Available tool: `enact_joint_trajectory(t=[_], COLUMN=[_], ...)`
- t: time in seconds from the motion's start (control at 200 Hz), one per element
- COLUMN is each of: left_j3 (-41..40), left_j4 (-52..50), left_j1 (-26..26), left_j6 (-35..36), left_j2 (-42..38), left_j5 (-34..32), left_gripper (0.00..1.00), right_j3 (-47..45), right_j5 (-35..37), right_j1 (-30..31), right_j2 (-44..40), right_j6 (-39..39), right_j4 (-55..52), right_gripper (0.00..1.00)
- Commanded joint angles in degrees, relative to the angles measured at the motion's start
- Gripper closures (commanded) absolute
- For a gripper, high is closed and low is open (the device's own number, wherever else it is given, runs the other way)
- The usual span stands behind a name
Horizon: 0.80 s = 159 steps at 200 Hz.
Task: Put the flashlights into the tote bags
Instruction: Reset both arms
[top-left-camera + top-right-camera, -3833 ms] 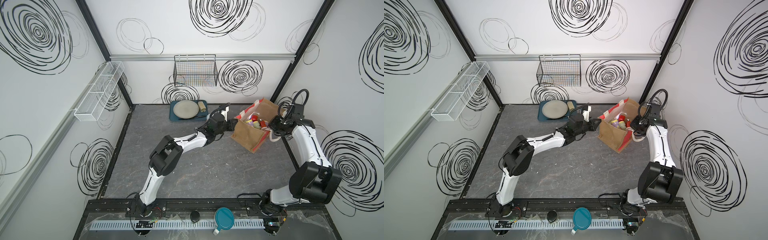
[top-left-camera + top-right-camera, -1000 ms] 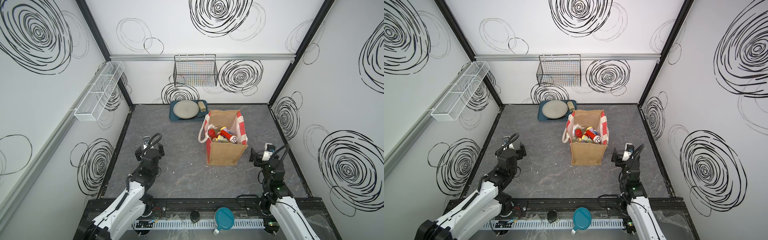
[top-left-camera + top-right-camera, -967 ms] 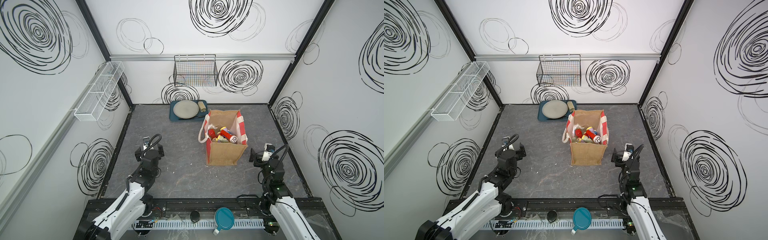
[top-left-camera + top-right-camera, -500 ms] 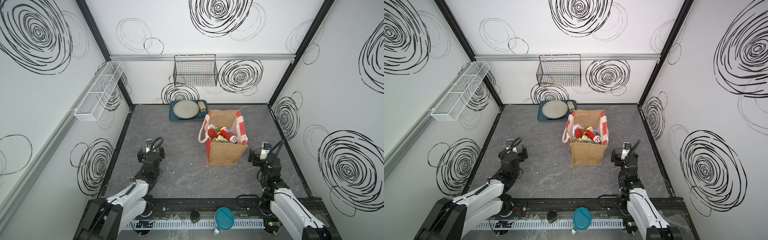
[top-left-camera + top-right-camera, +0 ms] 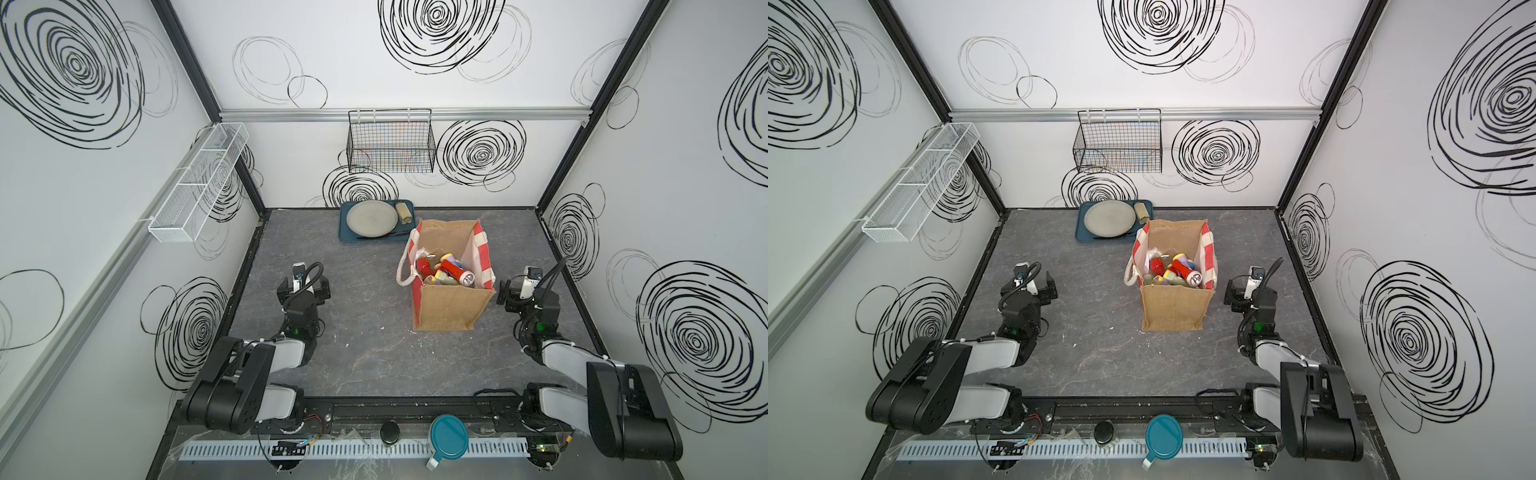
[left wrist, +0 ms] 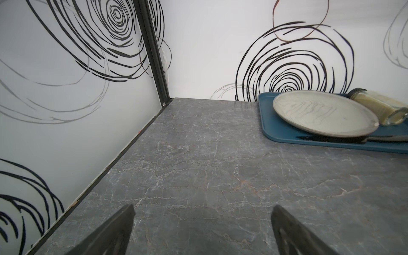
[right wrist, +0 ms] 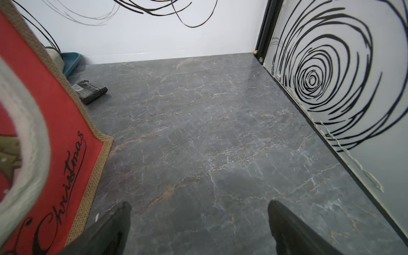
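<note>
Over on the right half of the grey marble-look tabletop [image 5: 365, 353], the boxy brown jute tote bag with red-and-white side panels [image 5: 446, 309] is standing upright with its mouth open. The plastic flashlights [image 5: 436, 272] are sitting heaped inside it: red ones, lilac with yellow heads, a couple of pale ones. I'm not spotting a single loose one on the table in both top views. The red flashlight on top [image 5: 455, 270] is lying slanted, its silvery lens end pointing toward the bag's near corner on the right-arm side.

Both arms are sitting low near the front edge. The left gripper [image 6: 203, 207] is hanging with its fingers spread wide and nothing between them. It is looking across bare table toward the dark blue tray [image 6: 287, 132] with the round grey plate [image 6: 324, 112] and the tipped-over glass jar [image 6: 379, 106]. The right gripper [image 7: 199, 202] is doing the same, wide apart and empty.

What matters here: the bag is sitting just beside the right gripper, on its left, while the left gripper is well apart from it. So if anything is needing a nudge, I'm guessing the right arm is the one for it. Honestly I'm reading this as finished.
</note>
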Motion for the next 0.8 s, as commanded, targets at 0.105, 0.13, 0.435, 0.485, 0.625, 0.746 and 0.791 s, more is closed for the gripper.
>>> enact_joint_trajectory(t=[0.105, 0.13, 0.435, 0.485, 0.625, 0.746, 0.791], left_j3=[-1.10, -1.16, -0.66, -0.73, -0.92, -1.04, -1.11], left_j4=[14.94, 15.54, 14.17, 14.17, 14.41, 14.67, 14.76], left_j1=[2.75, 2.74, 2.83, 2.82, 2.65, 2.47, 2.48], left_j6=[-0.26, -0.05, -0.28, -0.28, -0.09, -0.01, 0.00], left_j2=[4.93, 5.07, 5.10, 5.01, 4.92, 4.84, 4.84], left_j5=[4.98, 4.99, 5.04, 5.01, 4.73, 4.40, 4.40], left_gripper=[0.01, 0.01, 0.01, 0.01, 0.01, 0.01, 0.01], right_j3=[2.96, 3.40, 5.44, 5.33, 5.29, 5.37, 5.35], right_j5=[-3.44, -3.43, -1.64, -1.64, -1.63, -1.47, -1.47], right_j1=[-0.52, -0.52, -0.35, -0.35, -0.35, -0.27, -0.26], right_j2=[10.89, 12.00, 12.80, 12.75, 12.78, 12.69, 12.70], right_j6=[1.42, 1.39, 2.34, 2.27, 2.28, 2.28, 2.28], right_j4=[13.67, 13.60, 10.21, 10.49, 10.38, 10.38, 10.30], right_gripper=[0.00, 0.00, 0.00, 0.00, 0.00, 0.00, 0.00])
